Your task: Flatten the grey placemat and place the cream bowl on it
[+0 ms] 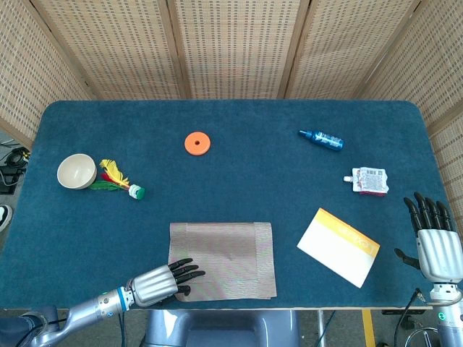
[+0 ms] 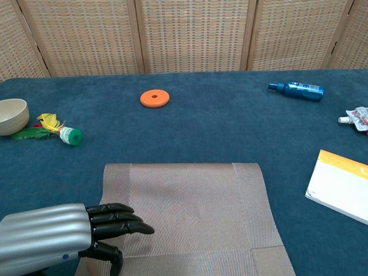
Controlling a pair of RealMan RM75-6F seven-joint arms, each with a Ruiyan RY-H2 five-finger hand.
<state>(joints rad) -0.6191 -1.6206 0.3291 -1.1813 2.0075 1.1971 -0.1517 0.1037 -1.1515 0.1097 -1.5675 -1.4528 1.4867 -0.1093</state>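
No text, brand, number or sign can be read in either view. The blue bottle [image 1: 322, 139] at about two o'clock on the table carries a label with pale marks, too small and blurred to make out. The white and red pouch [image 1: 370, 181] at three o'clock shows red printing and some darker specks, but no letter resolves. The yellow and white booklet [image 1: 338, 246] at about four o'clock has a plain cover with nothing legible on it.
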